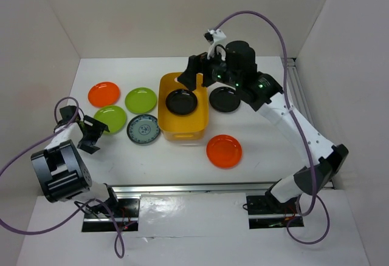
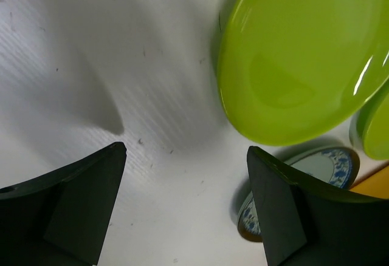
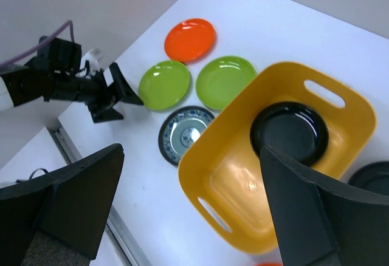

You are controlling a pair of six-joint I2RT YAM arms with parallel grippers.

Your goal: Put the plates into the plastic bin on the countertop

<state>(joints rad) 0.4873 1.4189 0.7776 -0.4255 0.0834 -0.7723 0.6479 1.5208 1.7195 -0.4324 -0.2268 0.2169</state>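
Observation:
The yellow-orange bin (image 1: 182, 129) stands mid-table on the white countertop (image 1: 267, 150), with one black plate (image 1: 181, 101) lying inside it. A second black plate (image 1: 225, 99) lies just right of the bin. Orange plates lie at the far left (image 1: 104, 93) and at the front right (image 1: 224, 150). Two green plates (image 1: 141, 99) (image 1: 110, 118) and one patterned plate (image 1: 143, 129) lie left of the bin. My right gripper (image 1: 193, 79) is open and empty above the bin's far end (image 3: 231, 175). My left gripper (image 1: 97, 135) is open and empty, low beside the nearer green plate (image 2: 304, 59).
A metal rail (image 1: 188, 188) runs along the table's near edge and another (image 1: 295, 90) along the right side. White walls close in the left, back and right. A purple cable (image 1: 267, 20) arcs over the right arm.

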